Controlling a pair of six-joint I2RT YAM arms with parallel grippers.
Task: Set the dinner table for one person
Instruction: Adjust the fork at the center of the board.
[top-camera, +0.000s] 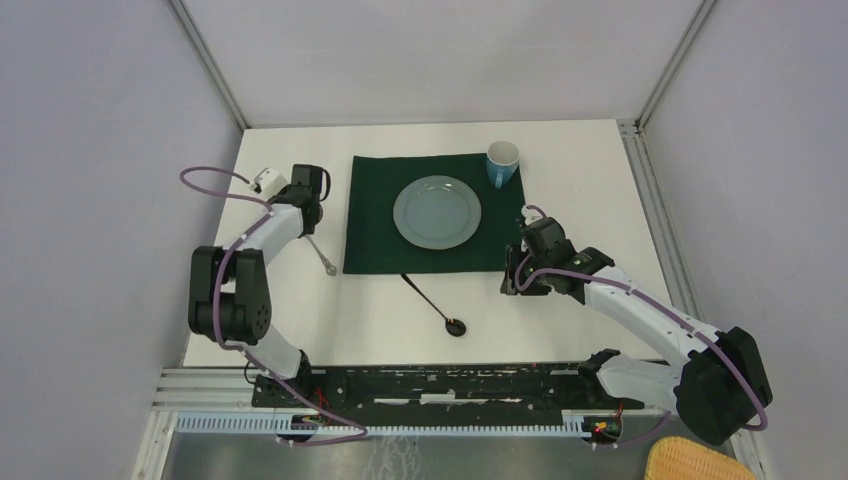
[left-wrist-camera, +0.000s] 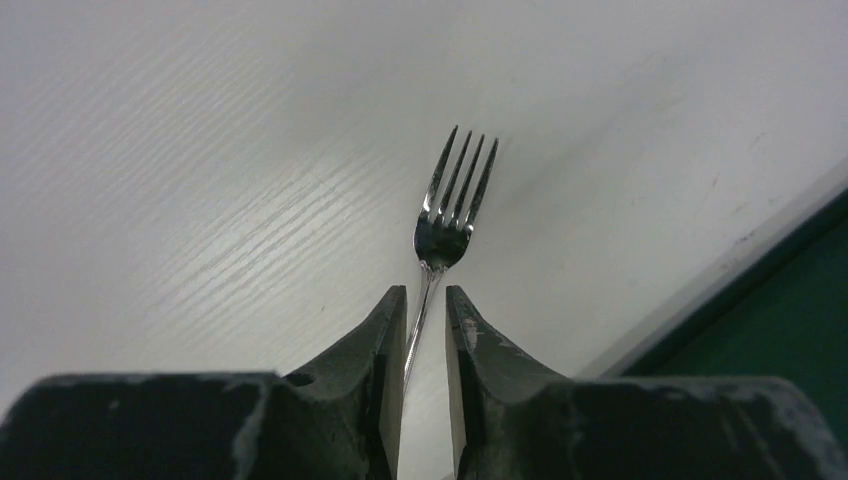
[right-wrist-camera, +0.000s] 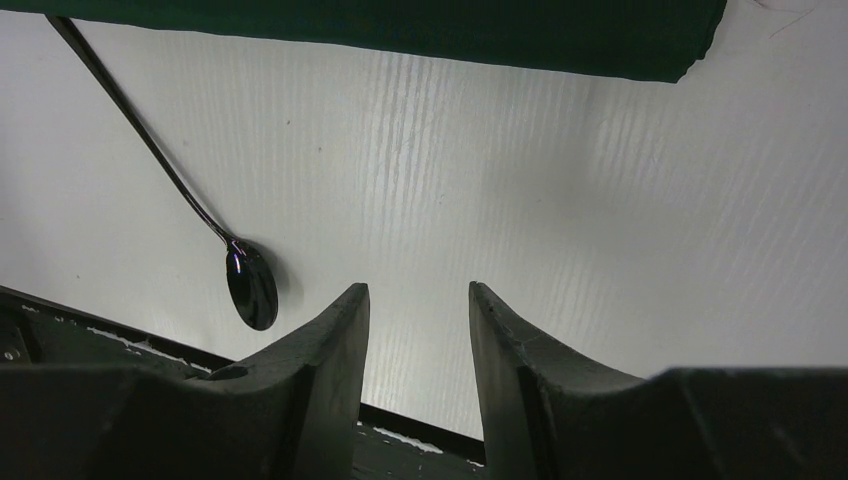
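White and matte, the counter (top-camera: 600, 190) carries the whole setting. A dark green cloth (top-camera: 370, 220) lies flat toward its far middle. A pale grey-blue plate (top-camera: 437, 211) sits on the cloth's centre. A blue mug (top-camera: 503, 163) with a white inside stands upright on the cloth's far right corner.

Left of the cloth, on bare counter, lies a silver fork (left-wrist-camera: 455, 200) with its tines pointing toward the far edge. The left gripper (left-wrist-camera: 427, 292) is over the fork's handle with its jaws a little apart. The handle runs up the narrow gap between them. It seems to lie against one finger and clear of the other (the wrist view is too dim there to be sure), so this is no firm pinch.

A dark spoon (top-camera: 432, 300) rests slantwise on the counter in front of the cloth. Its handle tip reaches the cloth's near edge and its bowl lies nearer the arms.

The right gripper (right-wrist-camera: 418, 288) is just beside the cloth's near right corner. Its jaws are parted and hold nothing.
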